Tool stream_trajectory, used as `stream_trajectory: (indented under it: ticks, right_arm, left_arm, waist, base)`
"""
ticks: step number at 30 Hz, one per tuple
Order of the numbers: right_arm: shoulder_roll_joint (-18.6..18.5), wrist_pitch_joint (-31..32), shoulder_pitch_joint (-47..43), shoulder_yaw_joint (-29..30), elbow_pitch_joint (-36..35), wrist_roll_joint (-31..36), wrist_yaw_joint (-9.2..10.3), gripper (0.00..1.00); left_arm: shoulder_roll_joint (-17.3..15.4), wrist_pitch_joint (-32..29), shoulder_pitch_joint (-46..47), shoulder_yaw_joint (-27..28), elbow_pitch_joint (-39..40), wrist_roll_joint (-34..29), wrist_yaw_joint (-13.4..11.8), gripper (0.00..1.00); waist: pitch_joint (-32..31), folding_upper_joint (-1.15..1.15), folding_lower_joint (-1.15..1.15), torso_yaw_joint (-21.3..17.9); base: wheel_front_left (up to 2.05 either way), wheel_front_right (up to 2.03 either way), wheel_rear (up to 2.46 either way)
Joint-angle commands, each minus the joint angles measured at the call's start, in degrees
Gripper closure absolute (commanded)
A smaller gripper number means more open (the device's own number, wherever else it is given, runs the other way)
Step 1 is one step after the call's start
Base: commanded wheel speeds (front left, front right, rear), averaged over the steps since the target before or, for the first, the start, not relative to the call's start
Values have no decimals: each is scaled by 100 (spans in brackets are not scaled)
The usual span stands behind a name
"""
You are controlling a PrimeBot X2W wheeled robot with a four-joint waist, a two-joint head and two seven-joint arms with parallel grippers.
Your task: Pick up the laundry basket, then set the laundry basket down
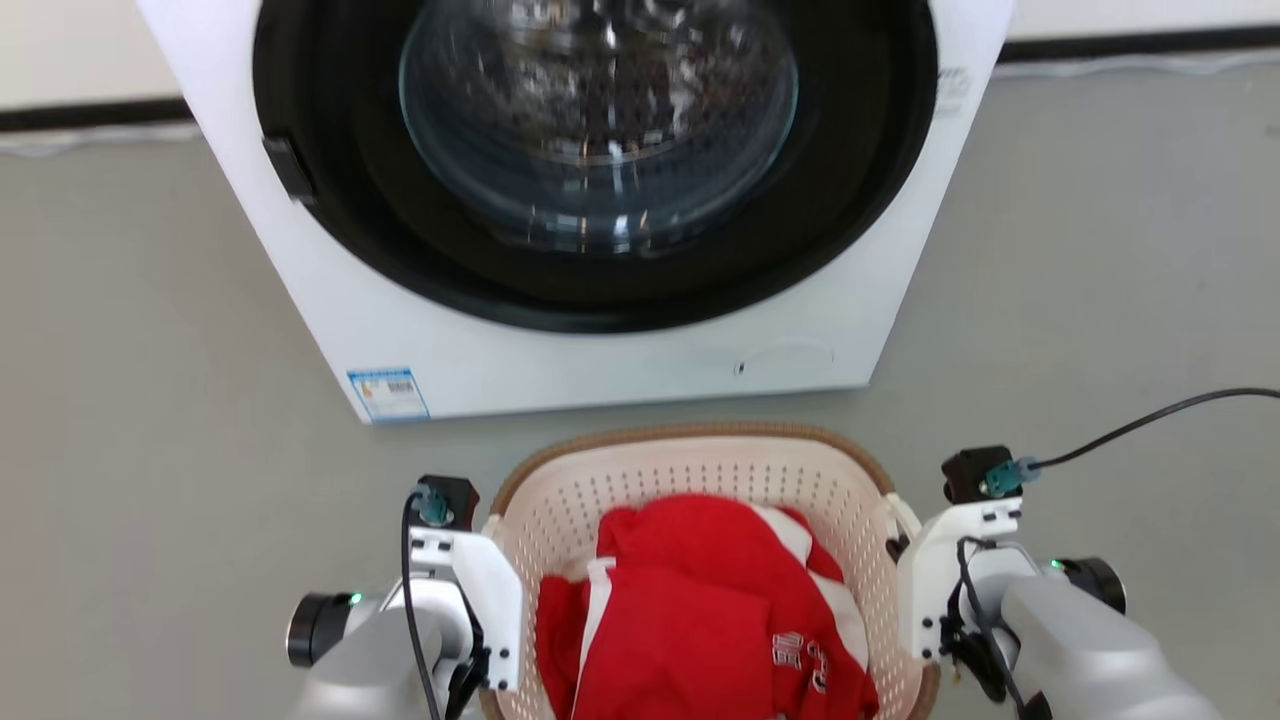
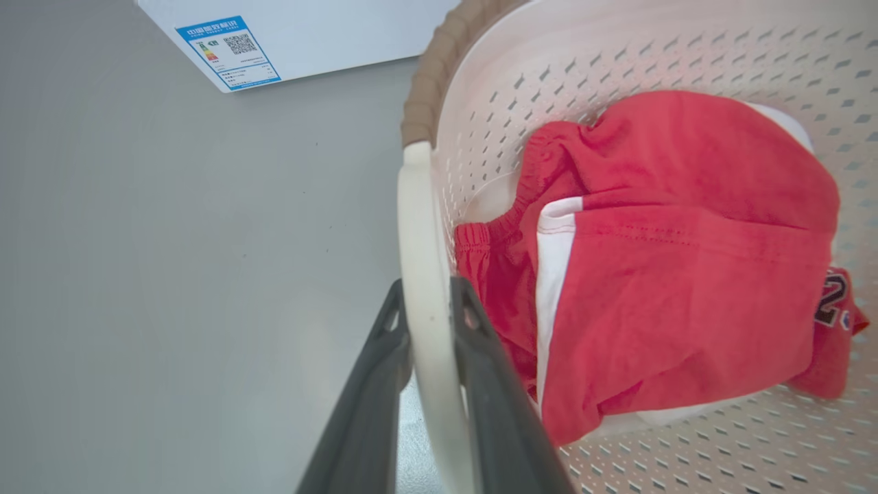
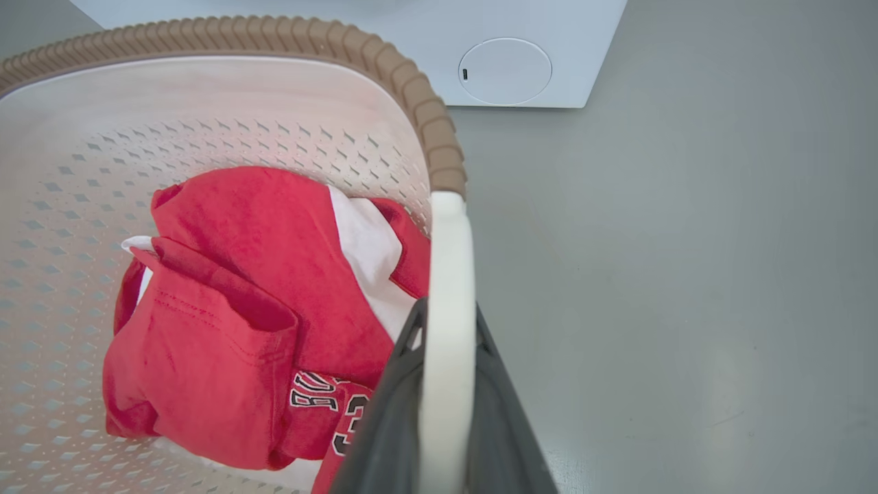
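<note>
1. Fingers of the left gripper are nearly closed, pinching the left loop handle; the right gripper clamps the right loop handle likewise. Each hold is a narrow pinch on smooth plastic, so a handle could slide out under load.
2. Between the grippers, near the robot, is the laundry basket; whether it rests on the grey floor or hangs just above it cannot be told. A red jersey lies heaped inside. Uneven arm heights would tip the basket and shift the load.
3. Right of the basket, a black cable trails from the right wrist and could snag.
4. Just beyond the far rim stands the washing machine; a forward swing could strike its front.
</note>
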State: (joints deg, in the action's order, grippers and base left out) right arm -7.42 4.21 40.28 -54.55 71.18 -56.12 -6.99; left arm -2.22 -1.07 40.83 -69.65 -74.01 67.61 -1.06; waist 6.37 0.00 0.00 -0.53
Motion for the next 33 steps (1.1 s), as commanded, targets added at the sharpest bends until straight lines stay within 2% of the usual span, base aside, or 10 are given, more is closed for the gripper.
stream_trajectory:
  ticks: [1,7,16,33]
  right_arm:
    - [75,41,-92,-117,-74,-37,-50,100]
    - [73,147,-221,-205,-85,-154,-50,100]
    - [56,190,-232,-329,-101,-288,-50,100]
    - [67,248,-261,-501,-126,-511,-50,100]
  left_arm:
    - [-112,23,53,29,12,11,40,100]
    - [-169,-226,-150,0,9,37,60,100]
    - [-228,-467,-165,-49,7,4,60,100]
    - [-269,-520,-140,-80,6,-24,56,100]
  waist:
    - [-276,0,0,-30]
    - [-570,0,0,-35]
    - [-657,0,0,-30]
    - [-695,0,0,-6]
  base:
    - [0,0,0]
    - [0,0,0]
    - [0,0,0]
    - [0,0,0]
